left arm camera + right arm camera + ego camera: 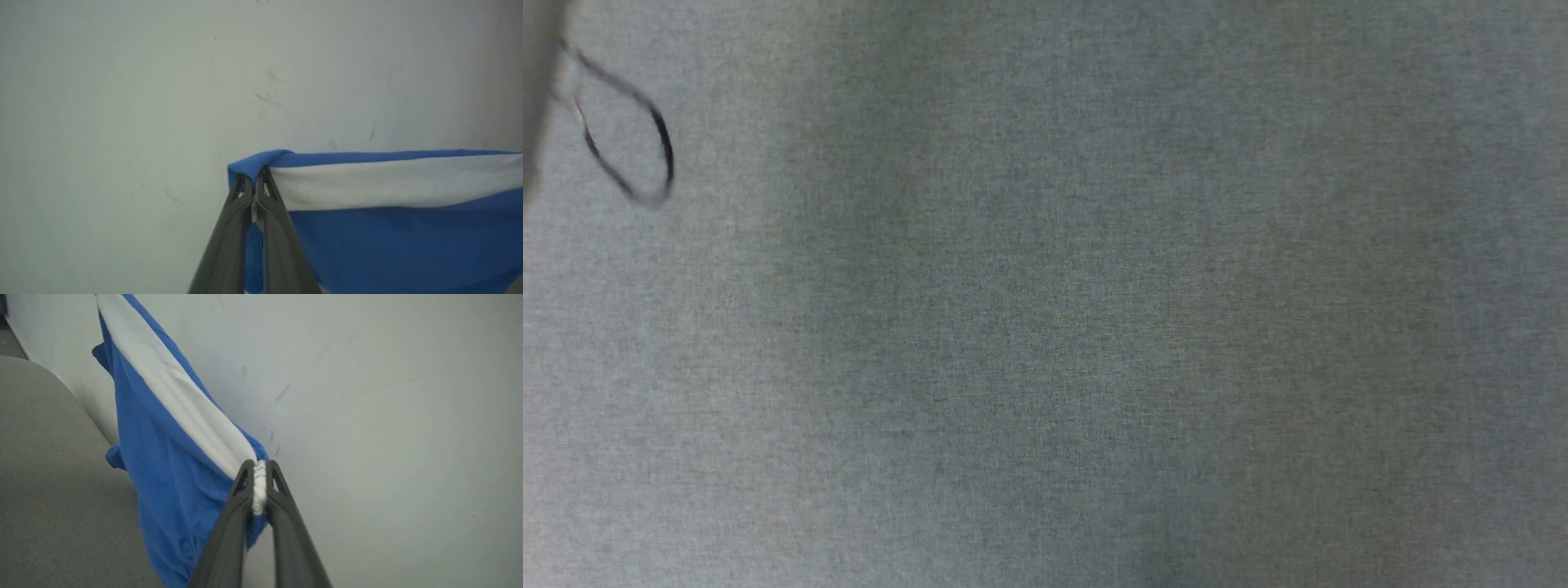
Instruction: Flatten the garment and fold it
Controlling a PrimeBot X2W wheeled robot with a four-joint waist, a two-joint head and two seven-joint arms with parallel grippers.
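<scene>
Head view: grey surface (1045, 327), with a thin dark cable (667, 147) looped at upper left.

Left wrist view: left pincer (254, 185) has its fingers pressed together, pinching a folded blue corner of the shorts (388, 245). The cloth runs right from there, its top edge taut. A white stripe (388, 183) lies just under the blue rim. Pale wall (122, 102) behind.

Right wrist view: right pincer (260, 469) is pinching the bunched white end of the stripe, cloth filling the slim gap between its fingers. The shorts hang in the air, stretching up-left from the tips, lower folds loose beside the grey surface. Cannot tell whether they touch it.
</scene>
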